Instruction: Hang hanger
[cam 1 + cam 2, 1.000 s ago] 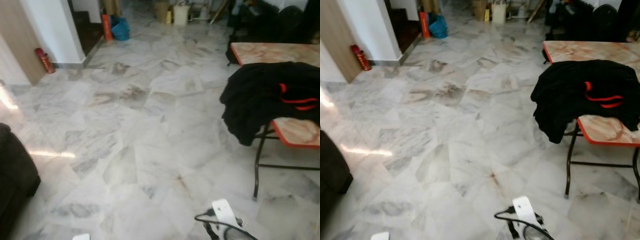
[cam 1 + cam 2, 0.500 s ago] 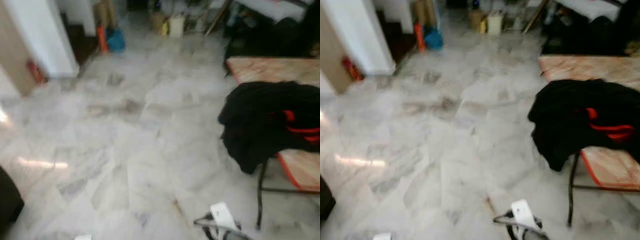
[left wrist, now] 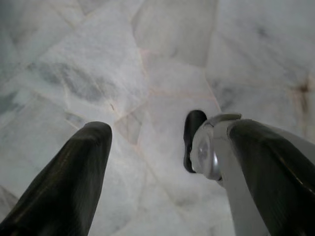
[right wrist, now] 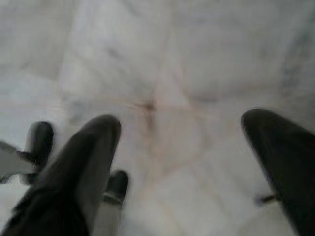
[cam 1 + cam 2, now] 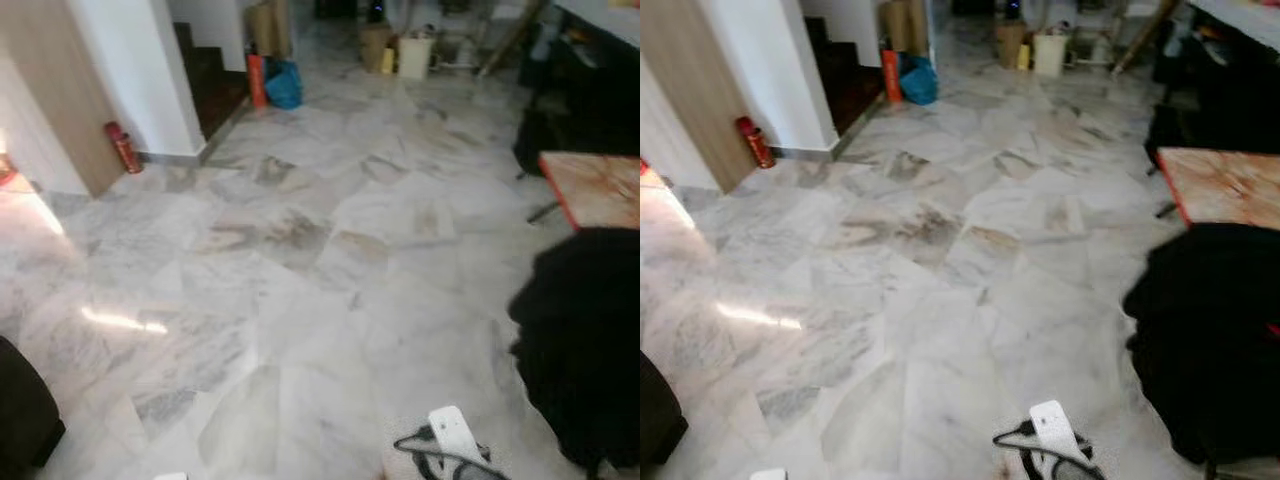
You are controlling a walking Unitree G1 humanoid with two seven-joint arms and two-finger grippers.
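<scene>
A black garment (image 5: 1210,340) lies heaped over the near corner of an orange-edged marble-pattern table (image 5: 1220,185) at the right. Both arms hang low over the pale marble floor (image 5: 330,250). In the left wrist view my left gripper (image 3: 170,130) is open, with bare floor and a black tip of my right gripper between its fingers. In the right wrist view my right gripper (image 4: 181,119) is open too, holding nothing over the floor tiles. A white part with a black cable (image 5: 450,445) on my right gripper sits at the bottom of the head views.
A white pillar (image 5: 150,70) and a wood panel (image 5: 60,90) stand at the left, with a red fire extinguisher (image 5: 123,147) at their foot. Dark stairs (image 5: 210,80), a blue bag (image 5: 285,85) and boxes (image 5: 415,55) lie beyond. A dark sofa corner (image 5: 20,420) is at near left.
The whole view has swung to the left, so the table and garment now sit at the right edge and more of the left wall shows. Nothing in the room itself has moved.
</scene>
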